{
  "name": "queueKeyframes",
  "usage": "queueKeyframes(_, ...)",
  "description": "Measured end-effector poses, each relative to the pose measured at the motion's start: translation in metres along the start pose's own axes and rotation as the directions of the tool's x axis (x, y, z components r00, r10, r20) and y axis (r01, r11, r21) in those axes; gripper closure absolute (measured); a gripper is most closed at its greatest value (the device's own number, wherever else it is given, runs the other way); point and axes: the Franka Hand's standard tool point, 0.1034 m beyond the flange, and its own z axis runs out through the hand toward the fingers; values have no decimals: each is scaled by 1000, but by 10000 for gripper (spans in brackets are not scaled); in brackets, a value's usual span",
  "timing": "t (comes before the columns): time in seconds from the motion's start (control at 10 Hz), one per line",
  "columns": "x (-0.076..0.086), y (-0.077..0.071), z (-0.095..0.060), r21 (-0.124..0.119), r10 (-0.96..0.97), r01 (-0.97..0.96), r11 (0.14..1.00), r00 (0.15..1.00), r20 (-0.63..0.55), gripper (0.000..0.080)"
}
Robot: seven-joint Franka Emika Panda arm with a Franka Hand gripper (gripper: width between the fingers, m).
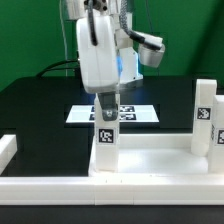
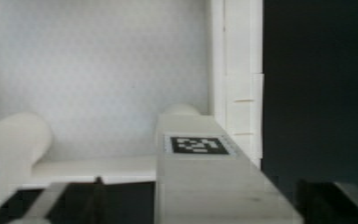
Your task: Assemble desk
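Black counter (image 1: 40, 100) under everything, green backdrop behind, white border bars along the near edge and one short bar (image 1: 6, 150) at 9 o'clock in the exterior view. Marker board (image 1: 80, 114) lies flat at centre, partly hidden by the arm. Tabletop (image 1: 150, 160) sits at about 5 o'clock in the exterior view, rim up, with three legs standing in it: near leg (image 1: 105, 135) directly under the pincer (image 1: 105, 110), two far legs (image 1: 204, 115) at 3 o'clock. Pincer jaws look spread wide around the top of the near leg; the wrist view shows dark fingers (image 2: 78, 200) on either side of that leg (image 2: 202, 170) with daylight between, so my read is nothing is gripped. Risks: if the near leg isn't fully seated in its socket, it could tip or sit skewed once unsupported; a lift that isn't straight up could let a finger drag the leg top and knock it loose or shift the tabletop; the far legs could be jolted too. Readable text: none. Only black-and-white square tags on all three legs and the marker board, with no letters, numbers or brand visible.
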Motion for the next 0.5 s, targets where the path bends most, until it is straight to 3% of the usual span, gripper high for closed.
queueKeyframes(0.2, -2, 3, 1, 1, -362, 362, 932, 932, 16, 160)
queueKeyframes(0.5, 0, 4, 2, -2, -500, 500, 866, 866, 12, 151)
